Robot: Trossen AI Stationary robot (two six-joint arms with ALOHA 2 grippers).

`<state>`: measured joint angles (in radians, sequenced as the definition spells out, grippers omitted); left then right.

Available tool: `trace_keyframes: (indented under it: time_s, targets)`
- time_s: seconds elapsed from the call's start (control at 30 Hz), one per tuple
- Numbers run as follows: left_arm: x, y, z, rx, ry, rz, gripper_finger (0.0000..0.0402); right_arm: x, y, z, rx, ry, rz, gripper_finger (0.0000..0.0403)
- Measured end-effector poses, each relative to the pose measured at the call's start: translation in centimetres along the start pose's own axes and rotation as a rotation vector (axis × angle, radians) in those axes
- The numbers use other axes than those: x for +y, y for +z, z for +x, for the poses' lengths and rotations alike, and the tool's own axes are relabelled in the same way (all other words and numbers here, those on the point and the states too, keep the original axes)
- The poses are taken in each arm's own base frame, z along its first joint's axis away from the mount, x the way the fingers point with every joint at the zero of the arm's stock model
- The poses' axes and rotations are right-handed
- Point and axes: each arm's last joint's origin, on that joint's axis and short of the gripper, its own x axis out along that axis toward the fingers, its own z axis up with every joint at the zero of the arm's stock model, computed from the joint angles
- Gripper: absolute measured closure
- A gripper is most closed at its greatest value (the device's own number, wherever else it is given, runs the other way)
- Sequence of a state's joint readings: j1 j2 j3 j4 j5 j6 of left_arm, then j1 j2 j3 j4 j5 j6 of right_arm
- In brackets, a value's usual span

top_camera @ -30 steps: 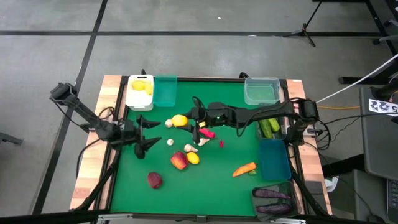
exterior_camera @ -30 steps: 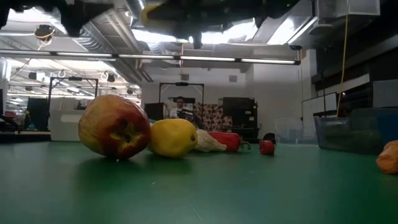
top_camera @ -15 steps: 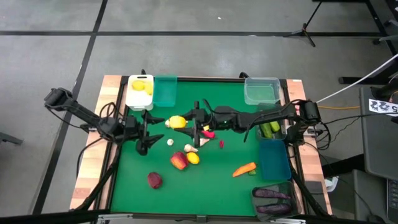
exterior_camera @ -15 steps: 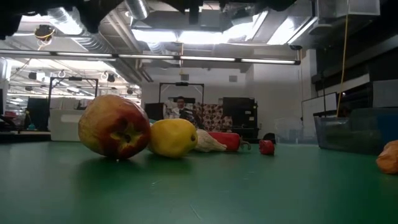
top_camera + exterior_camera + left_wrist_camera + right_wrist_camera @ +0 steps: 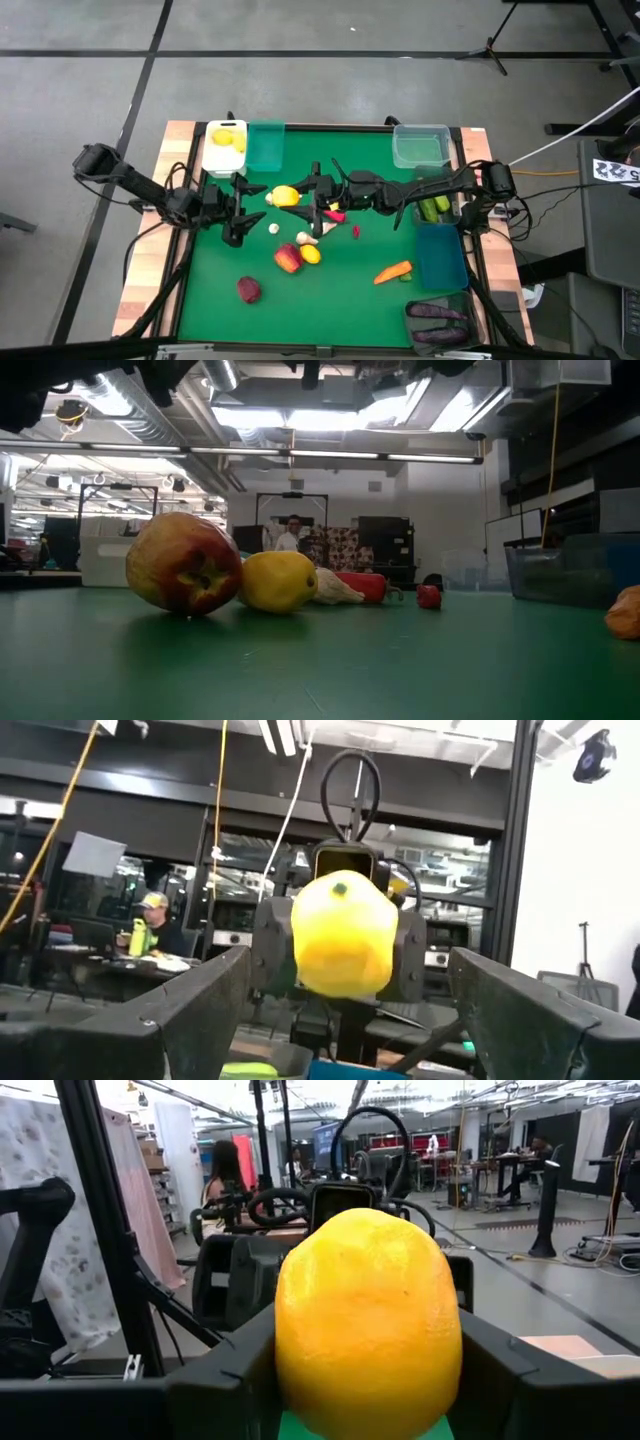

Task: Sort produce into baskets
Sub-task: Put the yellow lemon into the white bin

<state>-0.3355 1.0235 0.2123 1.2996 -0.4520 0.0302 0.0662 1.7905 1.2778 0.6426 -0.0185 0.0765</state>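
Partly sorted. Right gripper [image 5: 303, 193] is clamped on a lemon [image 5: 286, 196], held above the table [image 5: 340, 300] mid-left, facing the left gripper [image 5: 246, 196], whose fingers are spread wide (likely a handover, my guess). Done: lemons in the white bin [image 5: 224, 148], cucumbers [image 5: 433, 206] in a bin at the right edge, eggplants [image 5: 438, 312] in the grey bin near right. Left on the table: apple [image 5: 287, 259], second lemon [image 5: 311, 255], garlic [image 5: 305, 238], chili [image 5: 334, 214], carrot [image 5: 392, 271], a dark red piece [image 5: 248, 289].

lemons [image 5: 286, 196]: 4 | apples [image 5: 287, 259]: 1 | carrots [image 5: 392, 271]: 1 | baskets [image 5: 265, 146]: 6
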Motion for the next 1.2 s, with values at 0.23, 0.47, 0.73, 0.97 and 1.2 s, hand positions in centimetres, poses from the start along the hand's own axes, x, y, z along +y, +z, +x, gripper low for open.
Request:
trace_keyframes:
  time_s: [0.23,0.47,0.73,0.97,1.2]
  targets:
    - [0.0,0.0,2.0,-0.017,-0.052,-0.001,0.0066,0.0,0.0,0.0,0.000,0.000,0.000,0.0201]
    - [0.3,-0.5,2.7,-0.001,-0.041,-0.003,0.0066,0.0,0.0,0.0,-0.003,0.000,0.000,0.0201]
    - [0.2,-0.1,2.9,-0.031,-0.044,-0.005,0.0066,0.0,0.0,0.0,0.001,0.000,0.000,0.0200]
    - [0.0,0.2,3.7,-0.016,-0.072,0.024,0.0066,0.0,-0.1,0.0,0.008,0.000,0.002,0.0201]
    - [0.4,-0.2,3.9,0.026,-0.058,-0.014,0.0066,0.0,-0.1,0.0,0.010,0.013,0.009,0.0200]
